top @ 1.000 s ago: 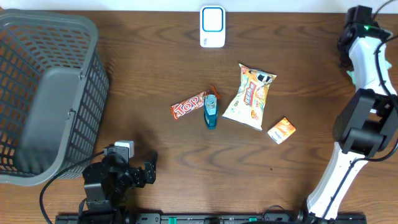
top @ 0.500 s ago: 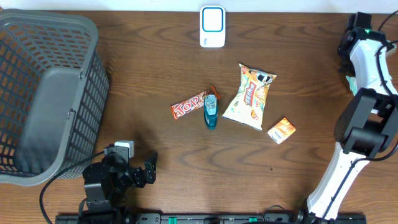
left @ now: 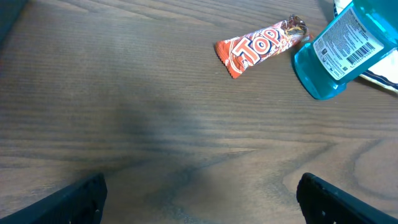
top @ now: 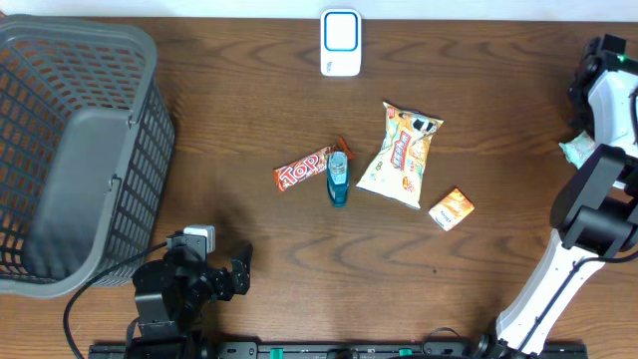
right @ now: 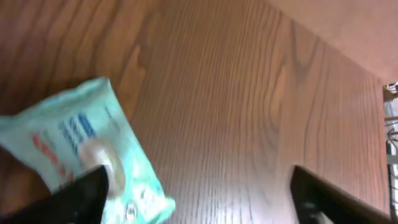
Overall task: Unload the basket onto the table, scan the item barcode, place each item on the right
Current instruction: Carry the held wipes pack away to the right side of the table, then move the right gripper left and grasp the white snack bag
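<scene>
A teal packet [top: 576, 150] lay at the right edge of the wooden counter [top: 249, 100], beside the right arm and well apart from the white scanner [top: 341, 42]. The right hand [right: 199, 193] was spread wide, grasping nothing, with the packet well below its fingers. The left hand [left: 199, 199] was spread wide too, empty.

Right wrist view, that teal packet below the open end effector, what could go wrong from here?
1. The teal packet lies well below the fingers of the open right end effector, so closing now would grasp nothing.
2. In the overhead view it sits at the far right of the table, far from the white scanner, so its barcode may go unscanned.
</scene>
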Tool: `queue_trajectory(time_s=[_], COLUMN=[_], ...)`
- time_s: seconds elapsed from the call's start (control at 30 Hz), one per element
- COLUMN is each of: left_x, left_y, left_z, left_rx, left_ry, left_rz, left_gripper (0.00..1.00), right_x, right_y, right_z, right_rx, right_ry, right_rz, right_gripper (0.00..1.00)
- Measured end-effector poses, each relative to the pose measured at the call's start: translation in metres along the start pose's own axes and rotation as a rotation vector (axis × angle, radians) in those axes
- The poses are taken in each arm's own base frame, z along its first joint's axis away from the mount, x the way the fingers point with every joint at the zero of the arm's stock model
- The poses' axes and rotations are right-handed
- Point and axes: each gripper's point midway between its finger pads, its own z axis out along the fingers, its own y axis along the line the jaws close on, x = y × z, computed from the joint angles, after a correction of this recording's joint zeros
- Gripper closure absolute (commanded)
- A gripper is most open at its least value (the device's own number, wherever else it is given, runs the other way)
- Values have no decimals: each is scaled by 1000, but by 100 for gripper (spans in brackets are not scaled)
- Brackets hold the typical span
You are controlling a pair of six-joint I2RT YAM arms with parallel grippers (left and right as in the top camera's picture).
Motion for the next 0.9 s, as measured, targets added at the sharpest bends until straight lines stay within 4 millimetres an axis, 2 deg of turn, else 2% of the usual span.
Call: queue_trajectory(time_s=[0.1, 0.23, 0.37, 0.5, 0.6, 0.67, 0.9], left_x=[0, 0, 0, 0, 0, 0, 0], left_y=[0, 0, 0, 0, 0, 0, 0], left_z=[0, 0, 0, 0, 0, 0, 0], left_rx=[0, 0, 0, 0, 0, 0, 0], left_ry=[0, 0, 0, 0, 0, 0, 0], left_rz=[0, 0, 0, 0, 0, 0, 0], left_gripper=[2, 2, 2, 2, 2, 2, 2], right_x=[12, 40, 76, 106, 124, 134, 158], right_y=[11, 34, 67, 98, 109, 108, 79], right_z=[-3, -14, -39, -75, -107, -133, -252], right_rx=[-56, -186, -384, -567, -645, -687, -852], right_ry=[59, 186, 345, 430, 449, 449, 345], right_rz=[-25, -90, -184, -291, -368, -415, -586], right_gripper=[1, 1, 1, 1, 1, 1, 1])
